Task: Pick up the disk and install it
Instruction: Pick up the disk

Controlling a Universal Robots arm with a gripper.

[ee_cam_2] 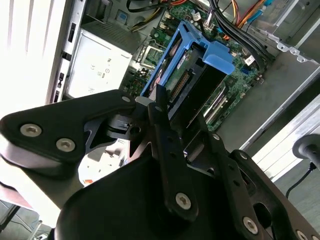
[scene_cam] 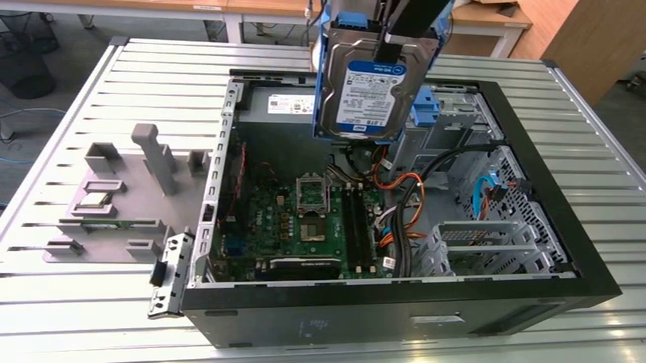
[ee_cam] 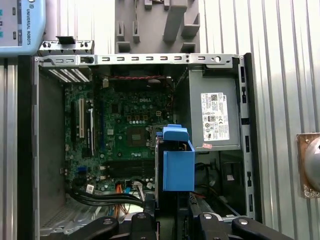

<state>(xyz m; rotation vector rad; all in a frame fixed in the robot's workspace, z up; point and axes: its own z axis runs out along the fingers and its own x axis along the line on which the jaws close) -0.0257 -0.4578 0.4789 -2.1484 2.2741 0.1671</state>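
The claw (ee_cam_2: pixel 180 107) is clamped on the top end of the disk (scene_cam: pixel 368 87), which hangs upright, well above the open case (scene_cam: pixel 353 321), probably to clear its walls. Beneath lie the motherboard (scene_cam: pixel 302 219), then the slatted counter (scene_cam: pixel 101 91).

The disk (scene_cam: pixel 371 83) hangs above the case (scene_cam: pixel 404 306), with a fixture (scene_cam: pixel 121 197) beside the case at the exterior view's left.

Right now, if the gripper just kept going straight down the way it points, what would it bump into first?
Probably the cables beside the motherboard in the open case: the disk clamped in the gripper hangs over them and would touch first. Depth is hard to judge.
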